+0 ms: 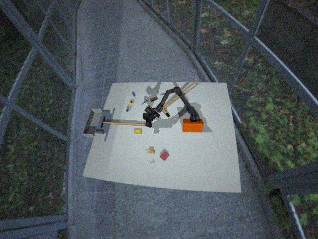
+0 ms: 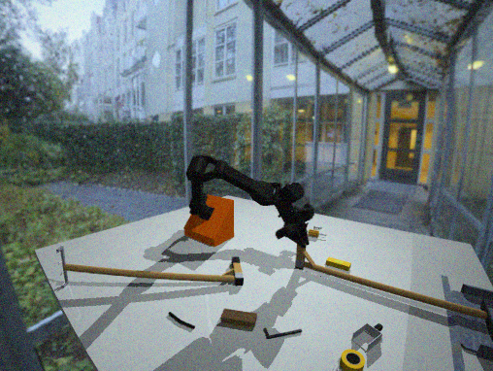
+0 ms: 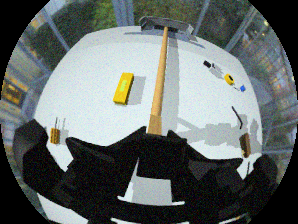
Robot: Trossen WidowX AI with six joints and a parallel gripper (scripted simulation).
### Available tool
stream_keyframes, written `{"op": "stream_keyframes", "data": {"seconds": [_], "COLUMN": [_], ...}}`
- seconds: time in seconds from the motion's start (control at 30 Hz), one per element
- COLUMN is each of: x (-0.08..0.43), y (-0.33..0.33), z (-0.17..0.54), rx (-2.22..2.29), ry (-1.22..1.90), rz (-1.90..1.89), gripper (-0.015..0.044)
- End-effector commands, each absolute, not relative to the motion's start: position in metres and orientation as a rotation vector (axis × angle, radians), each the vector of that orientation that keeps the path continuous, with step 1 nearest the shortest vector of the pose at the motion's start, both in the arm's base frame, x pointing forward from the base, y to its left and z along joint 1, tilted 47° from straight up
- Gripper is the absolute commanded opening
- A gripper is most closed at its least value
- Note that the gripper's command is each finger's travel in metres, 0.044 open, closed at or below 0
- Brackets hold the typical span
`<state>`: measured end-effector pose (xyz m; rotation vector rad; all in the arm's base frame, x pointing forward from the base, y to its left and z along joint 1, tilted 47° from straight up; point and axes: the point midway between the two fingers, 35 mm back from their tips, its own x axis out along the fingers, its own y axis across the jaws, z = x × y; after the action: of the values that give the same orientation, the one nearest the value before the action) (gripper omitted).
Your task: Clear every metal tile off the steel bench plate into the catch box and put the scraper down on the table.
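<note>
the end effector (image 1: 149,124) (image 2: 302,243) (image 3: 157,131) is closed on the handle end of the long scraper (image 1: 125,124) (image 2: 398,291) (image 3: 159,80), its fingers parted only a little by what they grip. seen from above, the scraper's wooden shaft runs left from the fingers, across the bench (image 1: 188,162) (image 2: 272,296) (image 3: 100,55), to the grey catch box (image 1: 88,120) (image 3: 150,21) by the bench's left edge. the scraper's dark head is at the near-arm side of that grey metalwork; whether it touches is too small to tell, and i cannot make out any tiles there.

a yellow block (image 1: 138,131) (image 2: 338,263) (image 3: 123,89) lies just beside the shaft, on its near side. nearer still are a small orange piece with thin prongs (image 1: 151,151) (image 2: 313,233) (image 3: 55,135) and, to its right, a red block (image 1: 164,154).

on the far side lie a brown block (image 1: 153,99) (image 2: 239,319) (image 3: 245,145) and, farther left, a yellow ring with a dark middle (image 1: 131,100) (image 2: 344,359) (image 3: 229,76). a second wooden-shafted tool (image 1: 184,91) (image 2: 146,275) lies aslant at the far right, apart from the scraper. the black arm (image 1: 185,101) (image 2: 243,182) rises from an orange block (image 1: 193,126) (image 2: 220,228) on the right.
</note>
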<state>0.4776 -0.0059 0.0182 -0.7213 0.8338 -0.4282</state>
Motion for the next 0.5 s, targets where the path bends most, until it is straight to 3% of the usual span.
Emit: {"op": "stream_keyframes", "data": {"seconds": [0.0,0.47], "x": [0.487,0.508], "y": [-0.004,-0.004], "z": [0.023,0.024], "rx": [-0.718,-0.718], "ry": [0.82,0.818], "rz": [-0.424,-0.425], "gripper": [0.0,0.0]}}
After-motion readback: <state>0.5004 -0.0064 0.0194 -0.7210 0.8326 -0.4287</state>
